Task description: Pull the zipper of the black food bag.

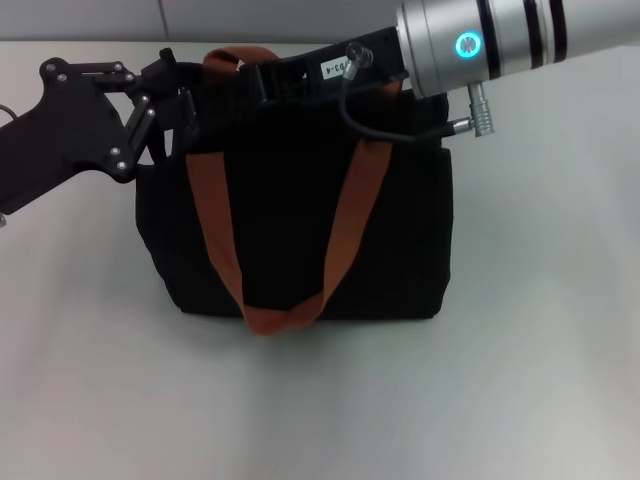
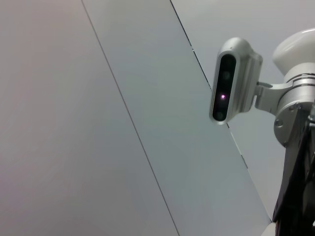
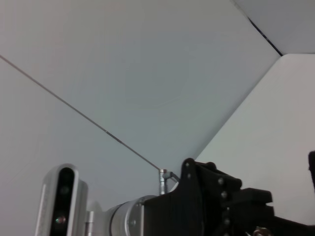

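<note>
The black food bag point(image 1: 400, 240) stands upright in the middle of the table in the head view. One orange-brown strap point(image 1: 215, 220) hangs in a loop down its front. My left gripper point(image 1: 178, 92) is at the bag's top left corner, against the fabric. My right gripper point(image 1: 262, 80) reaches in from the upper right and lies along the bag's top edge near its left half. The zipper is hidden, black on black under the grippers. Neither wrist view shows the bag's top.
The white table point(image 1: 520, 380) runs around the bag on all sides. A black cable point(image 1: 380, 125) loops from the right arm over the bag's top. The left wrist view shows a wall and a silver camera point(image 2: 229, 81). The right wrist view shows the left arm's black linkage point(image 3: 216, 196).
</note>
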Tool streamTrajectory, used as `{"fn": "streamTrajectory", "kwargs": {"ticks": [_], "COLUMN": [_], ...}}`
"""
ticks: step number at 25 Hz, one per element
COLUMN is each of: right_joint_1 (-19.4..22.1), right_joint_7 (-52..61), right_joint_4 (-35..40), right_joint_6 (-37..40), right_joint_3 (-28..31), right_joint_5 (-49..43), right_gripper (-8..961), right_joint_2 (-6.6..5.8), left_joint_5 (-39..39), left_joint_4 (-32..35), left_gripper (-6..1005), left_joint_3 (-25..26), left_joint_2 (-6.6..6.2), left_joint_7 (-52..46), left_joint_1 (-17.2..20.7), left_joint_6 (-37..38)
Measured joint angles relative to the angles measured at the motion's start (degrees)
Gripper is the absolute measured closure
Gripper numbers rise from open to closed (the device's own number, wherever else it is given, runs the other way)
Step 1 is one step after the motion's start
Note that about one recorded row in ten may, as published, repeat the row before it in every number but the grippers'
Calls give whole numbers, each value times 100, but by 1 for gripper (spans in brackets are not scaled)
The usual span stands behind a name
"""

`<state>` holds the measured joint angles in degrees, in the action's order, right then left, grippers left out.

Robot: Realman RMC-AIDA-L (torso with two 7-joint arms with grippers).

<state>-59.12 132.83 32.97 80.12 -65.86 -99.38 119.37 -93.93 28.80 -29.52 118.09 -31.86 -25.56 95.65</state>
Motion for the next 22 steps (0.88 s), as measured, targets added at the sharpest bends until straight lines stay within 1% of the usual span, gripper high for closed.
{"fn": "streamTrajectory", "kwargs": {"ticks": [4, 8, 15, 19, 22], "right_joint_1": [124, 163, 65, 18, 17], "right_joint_7": [30, 34, 12, 21, 31], "right_joint_4": [250, 305, 264, 262, 262], "right_joint_6": [98, 106, -38, -40, -3], "right_joint_3": [0, 2, -276, -335, -341], "right_joint_5": [-13, -17, 31, 68, 111], "right_gripper": [168, 168, 168, 169, 169], "right_joint_2": [-5, -10, 32, 49, 53], "left_joint_5": [-11, -22, -32, -40, -40], "left_joint_4": [16, 84, 153, 153, 152], "left_gripper": [925, 924, 923, 922, 921], "left_joint_3": [-11, -27, -157, -273, -270], "left_joint_2": [-16, -23, 8, 17, 17], "left_joint_7": [-176, -334, -474, -497, -497], "left_joint_1": [-3, -9, -11, -29, -29], "left_joint_6": [-21, -28, -5, -34, -37]}}
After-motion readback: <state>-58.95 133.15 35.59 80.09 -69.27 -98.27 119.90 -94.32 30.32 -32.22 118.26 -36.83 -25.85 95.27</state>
